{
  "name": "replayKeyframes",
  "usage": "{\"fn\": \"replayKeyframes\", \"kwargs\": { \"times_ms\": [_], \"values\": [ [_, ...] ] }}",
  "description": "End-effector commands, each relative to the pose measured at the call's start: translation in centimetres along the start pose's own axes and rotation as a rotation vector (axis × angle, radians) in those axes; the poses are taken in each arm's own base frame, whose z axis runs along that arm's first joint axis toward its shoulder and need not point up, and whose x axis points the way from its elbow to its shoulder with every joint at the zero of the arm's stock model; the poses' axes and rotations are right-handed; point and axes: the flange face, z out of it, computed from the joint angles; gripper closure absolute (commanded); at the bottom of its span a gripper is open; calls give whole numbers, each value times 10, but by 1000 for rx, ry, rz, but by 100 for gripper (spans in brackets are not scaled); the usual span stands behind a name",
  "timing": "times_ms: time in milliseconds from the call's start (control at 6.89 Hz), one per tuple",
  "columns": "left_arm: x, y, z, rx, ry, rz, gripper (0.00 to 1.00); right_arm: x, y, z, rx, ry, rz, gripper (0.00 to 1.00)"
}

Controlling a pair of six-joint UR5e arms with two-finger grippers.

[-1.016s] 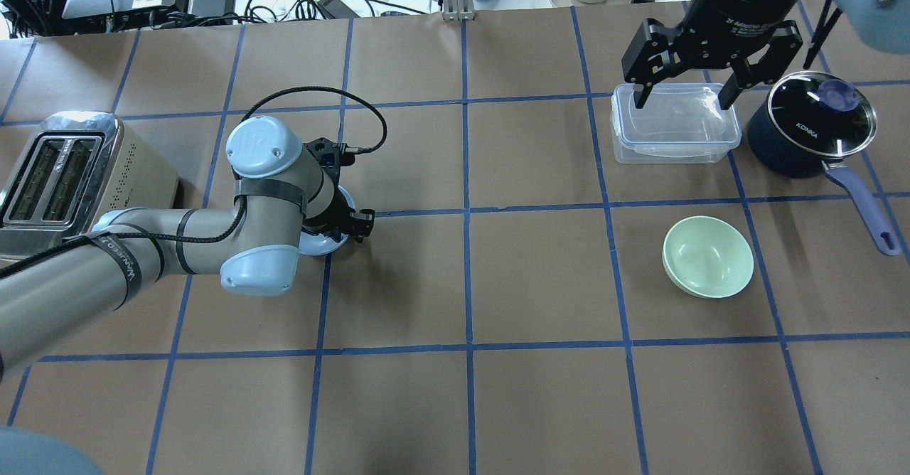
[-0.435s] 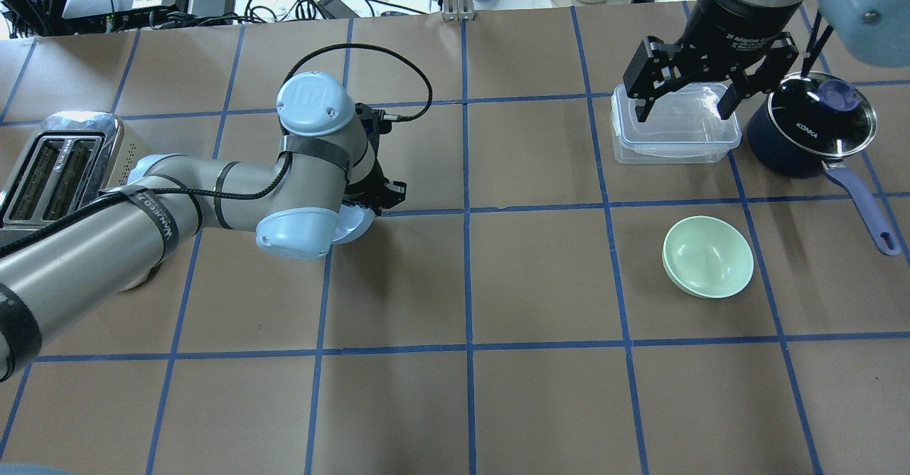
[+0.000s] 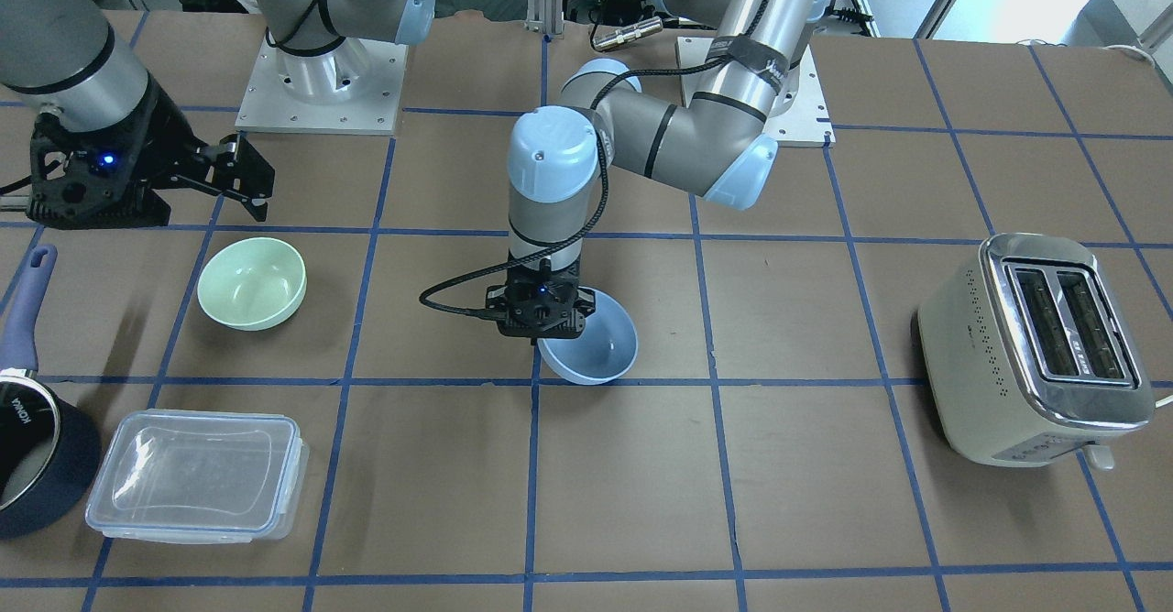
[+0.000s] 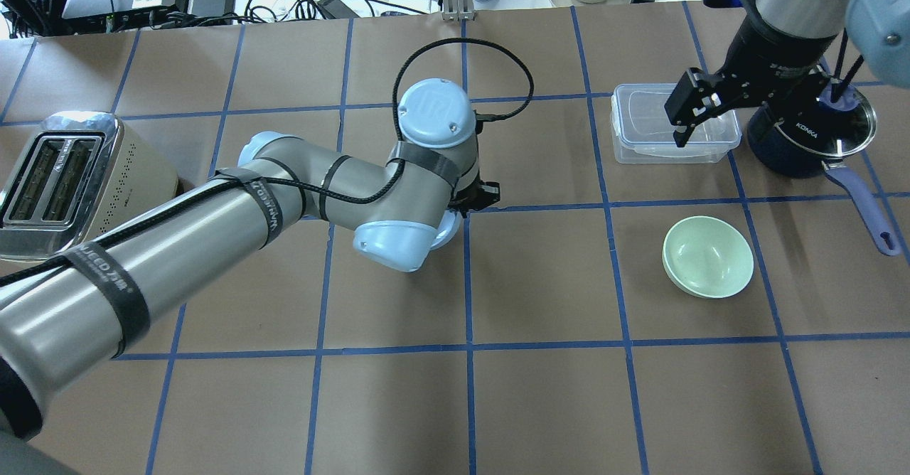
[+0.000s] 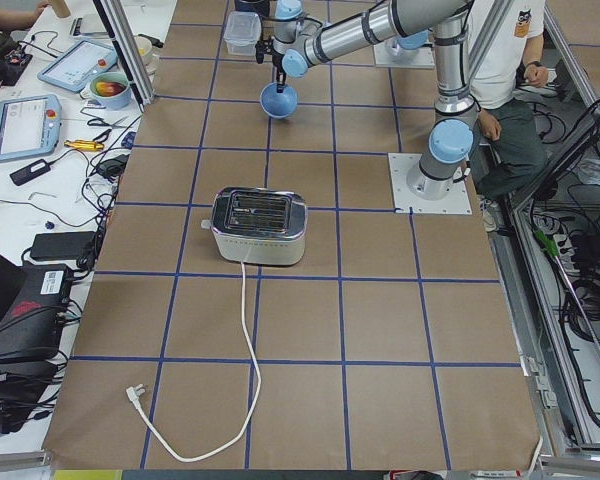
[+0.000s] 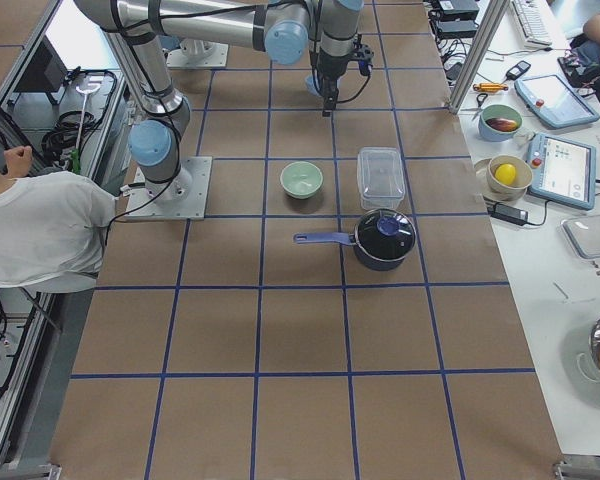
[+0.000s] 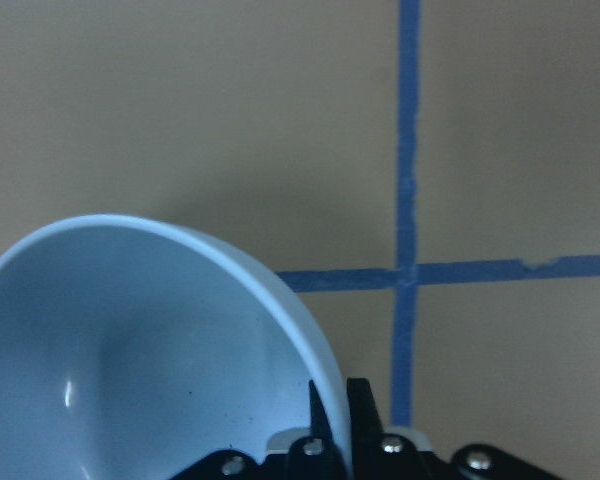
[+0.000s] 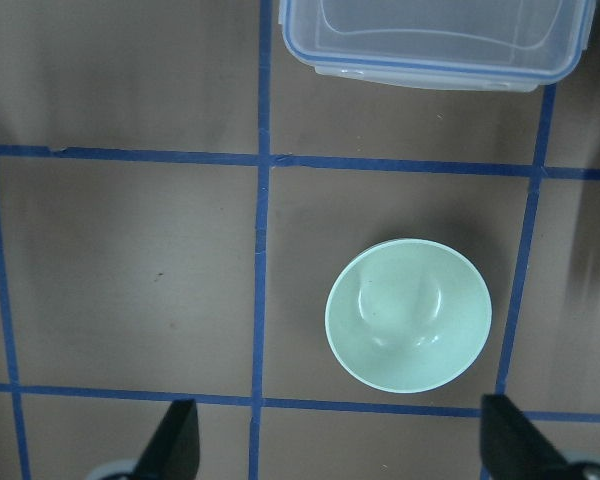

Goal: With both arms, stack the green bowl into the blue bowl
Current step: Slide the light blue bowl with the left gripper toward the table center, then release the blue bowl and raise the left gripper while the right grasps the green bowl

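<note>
My left gripper (image 3: 541,317) is shut on the rim of the light blue bowl (image 3: 591,348) and holds it tilted just above the table's middle. In the left wrist view its fingers (image 7: 330,420) pinch the bowl's (image 7: 130,370) edge. In the overhead view the arm hides most of the blue bowl (image 4: 448,230). The pale green bowl (image 4: 707,256) sits upright on the table on my right side. My right gripper (image 3: 257,186) is open and empty, raised above the green bowl (image 8: 408,315) and set back from it.
A clear lidded container (image 4: 643,134) and a dark navy saucepan (image 4: 810,144) with a glass lid stand beyond the green bowl. A cream toaster (image 4: 71,183) stands at the far left. Cables and gear lie past the table's far edge.
My left arm has carried the blue bowl rightwards towards the table's middle. My right gripper has come down a little and shifted slightly to the right, still over the container.
</note>
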Motion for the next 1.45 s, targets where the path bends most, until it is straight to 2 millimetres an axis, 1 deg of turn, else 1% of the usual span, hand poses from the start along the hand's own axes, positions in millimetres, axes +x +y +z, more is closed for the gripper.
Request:
{"fn": "replayKeyframes", "kwargs": {
  "times_ms": [0,145,290,435,581,726,871,1016,1161,1306],
  "values": [
    [28,0,13,5,-2,16,99,48,7,68,9,-4,-13,0],
    [31,3,11,15,-8,22,40,78,17,102,38,2,-44,0],
    [28,-11,-22,93,19,33,0,98,33,139,50,-5,-11,0],
    [4,-36,-61,143,29,41,0,104,49,174,83,-1,16,0],
    [-53,-68,-95,114,-8,97,0,103,55,195,129,23,10,0],
    [-107,-83,-143,21,29,100,0,105,54,208,124,26,-21,12],
    [-152,-86,-189,-81,10,53,0,105,53,211,118,23,-21,50],
    [-193,-89,-228,-117,8,50,0,105,53,211,115,25,-22,80],
    [-202,-63,-263,-147,-3,84,0,105,53,213,111,23,-24,87],
    [-205,-42,-287,-139,8,196,0,106,51,218,101,20,-40,92]
  ]
}}
